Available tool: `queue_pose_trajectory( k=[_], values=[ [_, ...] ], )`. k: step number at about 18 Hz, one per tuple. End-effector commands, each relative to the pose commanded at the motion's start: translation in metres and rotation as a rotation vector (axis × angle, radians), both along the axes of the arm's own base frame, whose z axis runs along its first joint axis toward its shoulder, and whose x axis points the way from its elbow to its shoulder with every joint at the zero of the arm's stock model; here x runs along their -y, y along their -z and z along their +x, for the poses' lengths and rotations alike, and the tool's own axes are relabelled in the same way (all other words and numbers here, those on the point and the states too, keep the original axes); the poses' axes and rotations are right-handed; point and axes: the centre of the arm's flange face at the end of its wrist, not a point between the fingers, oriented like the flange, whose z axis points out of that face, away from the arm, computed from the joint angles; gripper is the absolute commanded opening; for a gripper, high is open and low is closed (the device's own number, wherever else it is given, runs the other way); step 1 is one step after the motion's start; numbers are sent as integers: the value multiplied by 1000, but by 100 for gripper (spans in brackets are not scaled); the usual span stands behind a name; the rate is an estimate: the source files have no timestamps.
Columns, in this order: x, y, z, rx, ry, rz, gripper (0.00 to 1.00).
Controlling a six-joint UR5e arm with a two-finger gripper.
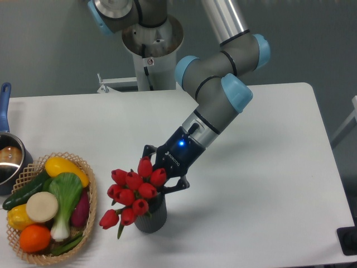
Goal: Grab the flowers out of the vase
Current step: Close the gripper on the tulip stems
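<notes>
The flowers [133, 190], a bunch of red tulip buds with dark green stems, stand in the short dark grey ribbed vase [151, 219] near the table's front. One bud [109, 219] droops low to the left. My gripper [156, 173] reaches down from the upper right into the right side of the bunch. Its fingers are drawn in against the buds, so it is shut on the flowers. The fingertips are partly hidden by the blooms. The vase rests on the table.
A wicker basket [91, 196] of toy vegetables sits just left of the vase. A metal pot [9, 161] with a blue handle is at the left edge. The arm's base column [150, 50] stands behind the table.
</notes>
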Motion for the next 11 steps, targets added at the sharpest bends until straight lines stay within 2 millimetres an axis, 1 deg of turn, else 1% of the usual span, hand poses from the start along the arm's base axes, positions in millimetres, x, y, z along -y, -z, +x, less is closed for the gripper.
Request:
queue_pose_trajectory(
  k=[4, 8, 11],
  values=[
    [1, -6, 1, 19, -16, -2, 0],
    [6, -34, 4, 41, -57, 1, 0],
    [9, -62, -6, 82, -104, 21, 0]
  ],
)
